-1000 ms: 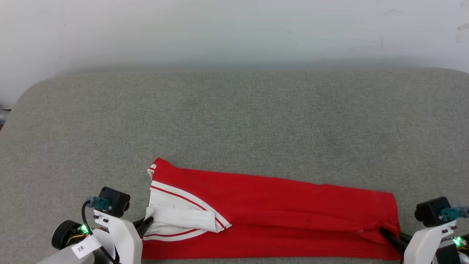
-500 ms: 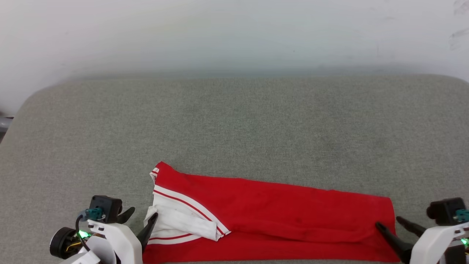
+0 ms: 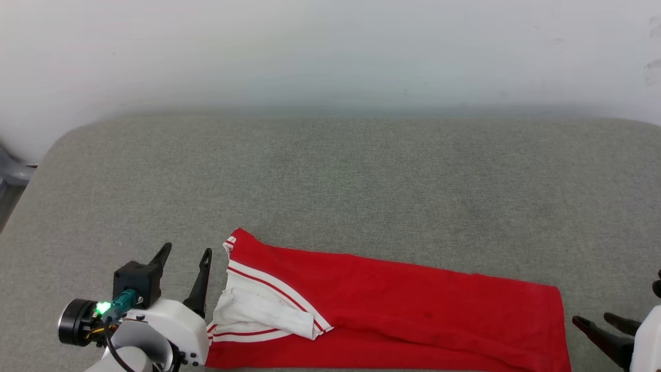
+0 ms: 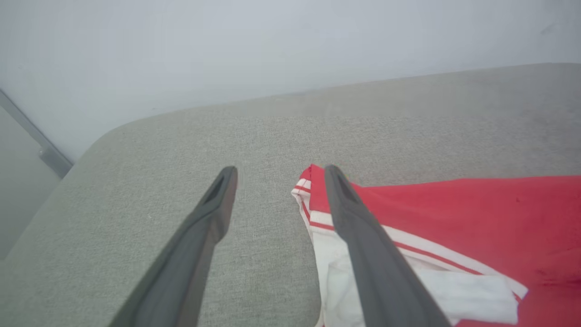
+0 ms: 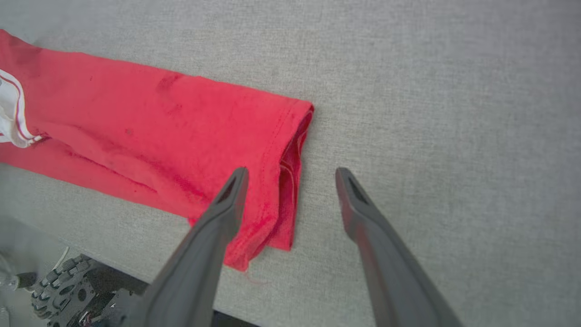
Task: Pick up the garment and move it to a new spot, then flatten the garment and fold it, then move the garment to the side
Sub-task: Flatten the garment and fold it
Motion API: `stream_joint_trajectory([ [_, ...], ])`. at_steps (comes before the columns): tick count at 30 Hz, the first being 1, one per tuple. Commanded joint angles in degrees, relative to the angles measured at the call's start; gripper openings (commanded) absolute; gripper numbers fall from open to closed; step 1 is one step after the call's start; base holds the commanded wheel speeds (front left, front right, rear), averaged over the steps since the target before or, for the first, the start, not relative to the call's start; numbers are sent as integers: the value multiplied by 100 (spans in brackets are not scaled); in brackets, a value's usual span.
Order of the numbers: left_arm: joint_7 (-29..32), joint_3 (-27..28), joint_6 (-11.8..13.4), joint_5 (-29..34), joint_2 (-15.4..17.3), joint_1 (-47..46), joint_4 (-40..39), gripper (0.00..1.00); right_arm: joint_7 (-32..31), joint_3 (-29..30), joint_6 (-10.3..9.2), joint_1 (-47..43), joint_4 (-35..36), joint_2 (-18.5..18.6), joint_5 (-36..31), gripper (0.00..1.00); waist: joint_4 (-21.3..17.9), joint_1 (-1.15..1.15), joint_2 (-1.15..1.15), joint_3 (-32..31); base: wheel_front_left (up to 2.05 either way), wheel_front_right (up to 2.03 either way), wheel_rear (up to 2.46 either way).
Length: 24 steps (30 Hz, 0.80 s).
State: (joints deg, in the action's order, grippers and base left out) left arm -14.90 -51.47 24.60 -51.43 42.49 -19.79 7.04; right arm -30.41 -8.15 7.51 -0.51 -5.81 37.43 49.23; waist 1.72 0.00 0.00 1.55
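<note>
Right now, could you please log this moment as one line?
garment: folded strip, free | left gripper: open, empty | right gripper: open, empty

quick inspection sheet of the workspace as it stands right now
surface: grey fabric surface, rounded corners, flat
job's things: garment folded into a long red band near the front edge, white sleeve on top at its left end
clutter: nothing seen
grippers: left gripper open beside the sleeve end; right gripper open beside the hem end; neither holds anything
cables: black cable looped at the left wrist, off the garment
surroundings: pale wall behind
</note>
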Motion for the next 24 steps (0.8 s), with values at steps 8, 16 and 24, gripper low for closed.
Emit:
stream_joint_trajectory([
  [8,-33,1099,391,1245,-468,665,-374,100,-468,-66,-5,162,-392,-107,230,100,203,0,0,153,0,0,0],
  [16,-34,1954,316,2238,-1051,1251,-604,100,-361,-417,-5,451,-918,-309,307,100,371,0,0,318,0,0,0],
  [24,-35,2581,54,2982,-1741,1705,-664,100,-74,-959,-5,625,-1300,-451,459,100,483,0,0,402,0,0,0],
])
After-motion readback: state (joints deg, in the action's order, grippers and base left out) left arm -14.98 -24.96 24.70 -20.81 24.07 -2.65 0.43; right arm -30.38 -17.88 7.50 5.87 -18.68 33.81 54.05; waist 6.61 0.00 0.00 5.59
